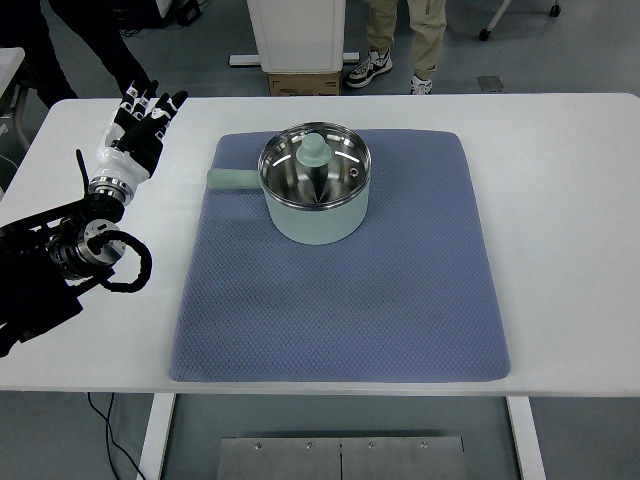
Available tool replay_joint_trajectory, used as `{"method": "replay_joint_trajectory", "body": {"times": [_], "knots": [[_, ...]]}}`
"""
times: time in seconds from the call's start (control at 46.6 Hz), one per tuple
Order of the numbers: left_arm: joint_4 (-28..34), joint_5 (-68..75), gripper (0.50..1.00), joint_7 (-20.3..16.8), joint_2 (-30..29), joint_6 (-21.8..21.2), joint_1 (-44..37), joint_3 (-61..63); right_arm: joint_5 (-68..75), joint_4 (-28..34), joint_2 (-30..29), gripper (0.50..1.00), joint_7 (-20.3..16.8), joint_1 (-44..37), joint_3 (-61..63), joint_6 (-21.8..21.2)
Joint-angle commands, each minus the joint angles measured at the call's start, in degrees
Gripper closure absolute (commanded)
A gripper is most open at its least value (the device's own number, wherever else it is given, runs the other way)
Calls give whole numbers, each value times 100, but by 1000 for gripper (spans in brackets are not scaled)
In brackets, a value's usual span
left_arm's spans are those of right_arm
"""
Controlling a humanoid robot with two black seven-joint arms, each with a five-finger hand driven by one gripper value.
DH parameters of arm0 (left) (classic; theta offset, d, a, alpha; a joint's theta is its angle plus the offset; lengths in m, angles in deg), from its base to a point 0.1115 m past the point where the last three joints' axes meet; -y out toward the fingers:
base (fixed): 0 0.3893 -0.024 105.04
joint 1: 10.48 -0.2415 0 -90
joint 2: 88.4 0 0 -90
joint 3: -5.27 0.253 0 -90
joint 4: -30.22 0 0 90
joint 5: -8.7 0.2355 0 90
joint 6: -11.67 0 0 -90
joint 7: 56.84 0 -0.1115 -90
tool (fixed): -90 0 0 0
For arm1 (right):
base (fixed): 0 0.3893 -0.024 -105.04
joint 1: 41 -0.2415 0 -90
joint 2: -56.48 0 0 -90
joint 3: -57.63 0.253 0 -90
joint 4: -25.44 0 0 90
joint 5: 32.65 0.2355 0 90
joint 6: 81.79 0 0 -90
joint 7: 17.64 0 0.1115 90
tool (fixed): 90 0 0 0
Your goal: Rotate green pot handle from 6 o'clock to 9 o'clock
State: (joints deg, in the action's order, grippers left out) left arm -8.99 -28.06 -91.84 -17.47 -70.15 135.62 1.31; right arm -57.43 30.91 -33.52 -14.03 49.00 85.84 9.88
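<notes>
Pot handle sits at 9 o'clock, hand off to the side

The pale green metal pot with glass lid (pixel 315 190) rests on the blue quilted mat (pixel 340 300), handle (pixel 232 179) pointing left. Left black-and-white robot hand (pixel 140 125) hovers over the white table (pixel 560 200), fingers spread, holding nothing.

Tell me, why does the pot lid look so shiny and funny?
In the top view, the pot has a glass lid that mirrors the ceiling lights, so bright streaks cross it; the blue mat is dull and evenly lit, with only a soft shadow beside the pot; everything looks sharp.
</notes>
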Motion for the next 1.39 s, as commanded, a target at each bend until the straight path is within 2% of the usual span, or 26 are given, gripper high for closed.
{"method": "replay_joint_trajectory", "body": {"times": [0.0, 1.372], "knots": [[-8, 37, 500, 0, 9, 0, -38, -131, 0, -2, 0, 500, 0, 0, 0, 0], [1, 907, 500, 0, 422, 9, -407, -658, 0, -2, 0, 500, 0, 0, 0, 0]]}}
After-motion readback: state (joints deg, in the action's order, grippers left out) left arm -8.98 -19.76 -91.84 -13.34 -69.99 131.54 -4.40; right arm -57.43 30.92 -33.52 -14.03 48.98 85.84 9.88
